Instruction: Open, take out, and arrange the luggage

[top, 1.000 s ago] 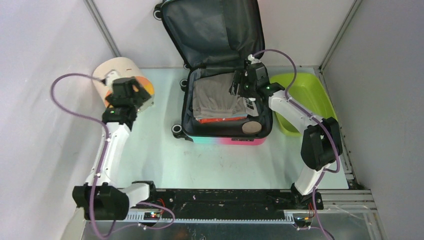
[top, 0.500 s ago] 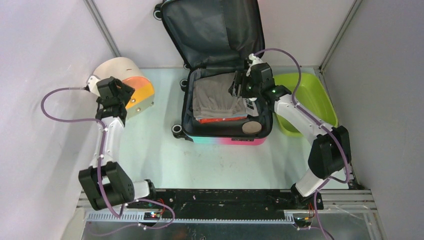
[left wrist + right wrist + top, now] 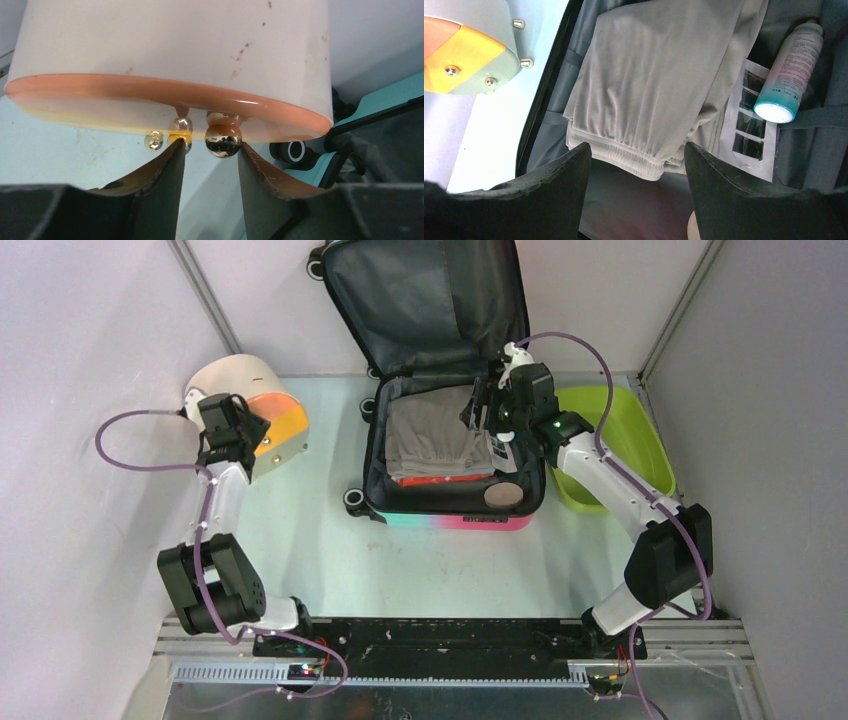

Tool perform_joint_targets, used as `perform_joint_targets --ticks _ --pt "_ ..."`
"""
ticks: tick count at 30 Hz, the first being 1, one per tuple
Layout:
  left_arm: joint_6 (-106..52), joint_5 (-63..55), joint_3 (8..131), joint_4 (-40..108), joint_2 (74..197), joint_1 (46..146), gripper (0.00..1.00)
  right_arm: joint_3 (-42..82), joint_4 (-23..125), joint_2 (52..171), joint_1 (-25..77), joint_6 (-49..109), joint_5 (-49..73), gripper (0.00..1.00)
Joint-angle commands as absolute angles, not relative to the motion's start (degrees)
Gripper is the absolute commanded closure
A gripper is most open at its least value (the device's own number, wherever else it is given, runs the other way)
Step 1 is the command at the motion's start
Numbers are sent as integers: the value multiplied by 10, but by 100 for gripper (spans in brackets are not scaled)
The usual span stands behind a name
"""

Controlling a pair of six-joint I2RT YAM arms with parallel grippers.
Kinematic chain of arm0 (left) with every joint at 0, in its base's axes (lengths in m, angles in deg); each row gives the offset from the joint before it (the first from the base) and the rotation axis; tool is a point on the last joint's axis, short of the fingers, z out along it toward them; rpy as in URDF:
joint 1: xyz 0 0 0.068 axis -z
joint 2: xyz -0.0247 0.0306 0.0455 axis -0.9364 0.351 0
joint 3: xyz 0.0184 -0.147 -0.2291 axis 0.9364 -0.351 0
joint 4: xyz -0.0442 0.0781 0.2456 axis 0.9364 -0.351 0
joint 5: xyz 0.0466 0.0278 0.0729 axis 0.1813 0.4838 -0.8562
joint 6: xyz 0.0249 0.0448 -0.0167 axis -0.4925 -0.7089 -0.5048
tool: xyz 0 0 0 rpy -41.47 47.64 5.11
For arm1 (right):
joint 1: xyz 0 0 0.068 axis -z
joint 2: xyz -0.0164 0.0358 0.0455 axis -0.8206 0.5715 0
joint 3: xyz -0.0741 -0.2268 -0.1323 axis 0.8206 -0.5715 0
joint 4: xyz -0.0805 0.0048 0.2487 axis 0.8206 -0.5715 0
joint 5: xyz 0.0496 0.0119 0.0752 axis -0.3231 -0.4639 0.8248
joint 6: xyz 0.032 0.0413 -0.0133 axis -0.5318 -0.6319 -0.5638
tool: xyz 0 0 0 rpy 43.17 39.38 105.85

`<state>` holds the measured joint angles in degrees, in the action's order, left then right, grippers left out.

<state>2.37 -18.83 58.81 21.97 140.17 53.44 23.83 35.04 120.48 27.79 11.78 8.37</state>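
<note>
Bare table (image 3: 300,540) between cylinder (image 3: 240,375) and luggage (image 3: 455,522)

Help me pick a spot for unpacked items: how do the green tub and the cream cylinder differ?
The green tub is lime, open-topped and upright, right of the luggage; the cream cylinder lies on its side, left of it. The tub is plain; the cylinder has an orange-and-yellow end with metal studs. Both sit on the table, outside the luggage.
</note>
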Motion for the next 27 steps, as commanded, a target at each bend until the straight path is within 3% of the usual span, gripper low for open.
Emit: perform_joint_targets --ticks 1,4,8,12,27 --pt "3 -184 619 253 1406 524 55 237 356 1188 279 121 72 29" --pt "1 -177 622 256 1410 523 61 236 349 1192 280 121 67 29" --pt "-1 -150 628 253 1411 522 83 227 360 1197 280 111 73 29" --pt "9 -136 621 239 1397 522 98 225 360 1202 280 106 77 29" --pt "13 -144 568 139 1299 523 100 210 339 1189 283 108 86 28"
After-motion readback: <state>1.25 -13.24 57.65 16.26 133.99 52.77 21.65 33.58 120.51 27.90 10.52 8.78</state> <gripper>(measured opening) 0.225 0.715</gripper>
